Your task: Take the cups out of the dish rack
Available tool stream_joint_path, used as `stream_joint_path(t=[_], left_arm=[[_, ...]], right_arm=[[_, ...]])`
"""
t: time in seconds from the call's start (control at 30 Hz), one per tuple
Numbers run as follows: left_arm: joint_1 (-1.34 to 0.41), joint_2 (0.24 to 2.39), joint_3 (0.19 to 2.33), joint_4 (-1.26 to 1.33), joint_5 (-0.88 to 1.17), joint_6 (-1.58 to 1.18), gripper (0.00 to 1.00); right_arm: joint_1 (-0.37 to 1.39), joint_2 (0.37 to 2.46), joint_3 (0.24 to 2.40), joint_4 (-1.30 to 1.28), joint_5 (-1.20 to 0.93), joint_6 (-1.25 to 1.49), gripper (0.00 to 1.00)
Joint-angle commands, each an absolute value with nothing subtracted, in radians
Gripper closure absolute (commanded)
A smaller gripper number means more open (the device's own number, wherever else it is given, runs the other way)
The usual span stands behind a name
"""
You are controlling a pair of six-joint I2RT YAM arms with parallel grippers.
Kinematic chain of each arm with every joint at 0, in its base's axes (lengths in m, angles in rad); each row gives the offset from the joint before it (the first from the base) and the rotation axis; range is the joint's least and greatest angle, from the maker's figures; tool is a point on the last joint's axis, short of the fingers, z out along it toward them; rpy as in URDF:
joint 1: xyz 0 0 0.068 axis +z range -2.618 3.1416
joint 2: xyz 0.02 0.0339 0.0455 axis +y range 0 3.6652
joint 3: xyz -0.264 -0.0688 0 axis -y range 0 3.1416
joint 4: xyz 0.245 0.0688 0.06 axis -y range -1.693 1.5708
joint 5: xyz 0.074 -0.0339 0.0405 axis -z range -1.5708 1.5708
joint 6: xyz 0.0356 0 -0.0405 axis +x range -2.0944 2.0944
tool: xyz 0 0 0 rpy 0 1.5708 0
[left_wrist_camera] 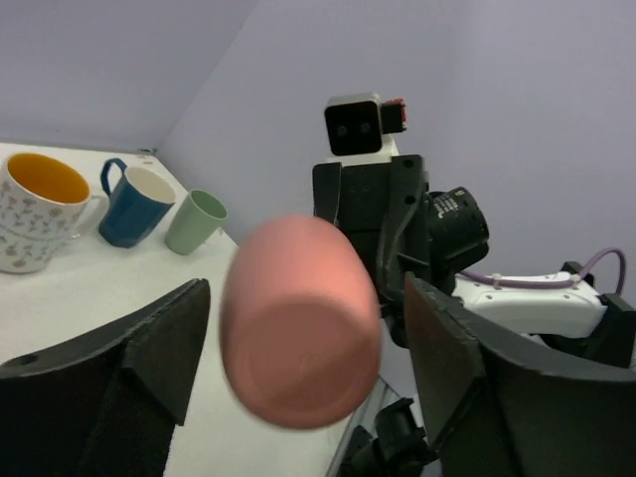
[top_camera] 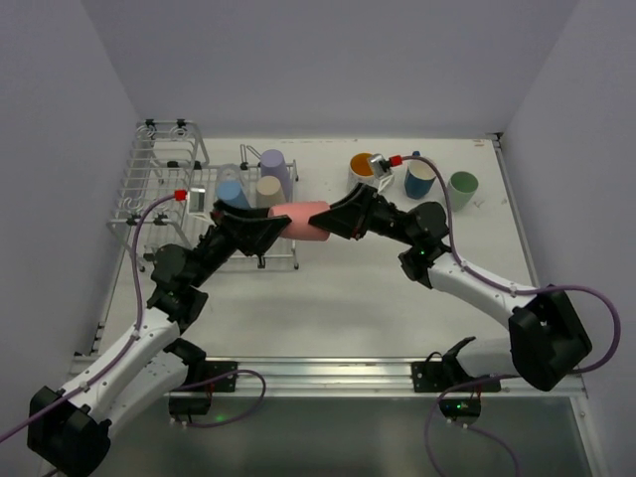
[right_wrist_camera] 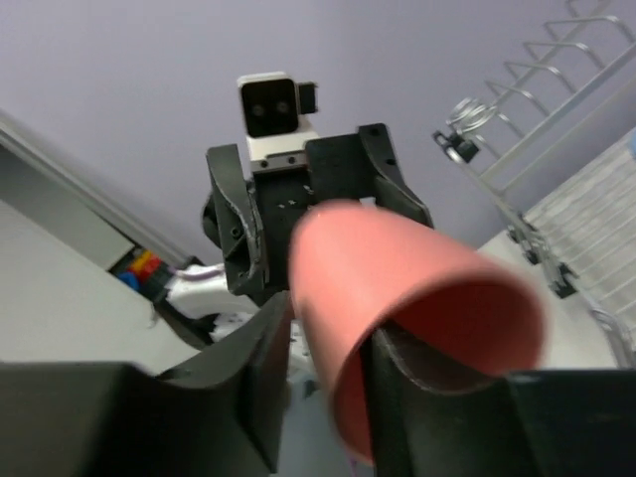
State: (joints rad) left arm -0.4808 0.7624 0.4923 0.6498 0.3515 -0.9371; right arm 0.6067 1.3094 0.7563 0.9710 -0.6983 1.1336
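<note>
While the right pincer (top_camera: pixel 332 221) clamps the pink cup (top_camera: pixel 301 221), the left pincer (top_camera: pixel 277 226) seems parted, clear of it

Soft, even overhead light, bright w/o hot spots; table (top_camera: pixel 348 298) reads near white, walls (top_camera: pixel 298 60) pale lilac-grey. Shadows on the table faint, soft-edged. Top view sharp throughout. Left wrist view: pink cup (left_wrist_camera: pixel 298 323) smeared w/ blur, left fingers (left_wrist_camera: pixel 109 388) dark & out of focus up close, mugs (left_wrist_camera: pixel 40 214) by the table's far edge fairly crisp. Right wrist view: cup rim & right fingers (right_wrist_camera: pixel 248 397) blurred in the foreground, rack (right_wrist_camera: pixel 556 109) soft, bkgd wall evenly lit
</note>
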Motion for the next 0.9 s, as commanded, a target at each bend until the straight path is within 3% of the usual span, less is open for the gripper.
stream_joint_path(t=[0.0, 0.07, 0.13, 0.3, 0.4, 0.53, 0.73, 0.87], left_arm=[[-0.488, 0.759, 0.492, 0.723, 0.371, -0.959, 0.13], [-0.488, 0.756, 0.502, 0.665, 0.359, -0.936, 0.04], [-0.488, 0.75, 0.518, 0.626, 0.354, -0.893, 0.0], [-0.488, 0.667, 0.687, 0.22, 0.267, -0.678, 0.0], [-0.488, 0.618, 0.791, -0.053, 0.172, -0.522, 0.0], [-0.488, 0.568, 0.839, -0.305, 0.074, -0.352, 0.0], [-0.488, 0.535, 0.746, -0.347, 0.193, -0.264, 0.0], [-0.488, 0.538, 0.68, -0.338, 0.23, -0.227, 0.0]], right_arm=[[0.611, 1.365, 0.819, 1.224, -0.716, 1.276, 0.68], [0.611, 1.382, 0.839, 1.255, -0.716, 1.305, 0.88], [0.611, 1.379, 0.839, 1.238, -0.697, 1.29, 1.0], [0.571, 1.273, 0.845, 0.953, -0.657, 1.085, 1.0], [0.52, 1.181, 0.9, 0.493, -0.553, 0.852, 1.0], [0.405, 1.103, 1.018, 0.157, -0.356, 0.597, 1.0], [0.223, 1.115, 1.161, -0.121, -0.054, 0.421, 1.0], [0.149, 1.242, 1.294, -0.247, 0.152, 0.331, 1.0]])
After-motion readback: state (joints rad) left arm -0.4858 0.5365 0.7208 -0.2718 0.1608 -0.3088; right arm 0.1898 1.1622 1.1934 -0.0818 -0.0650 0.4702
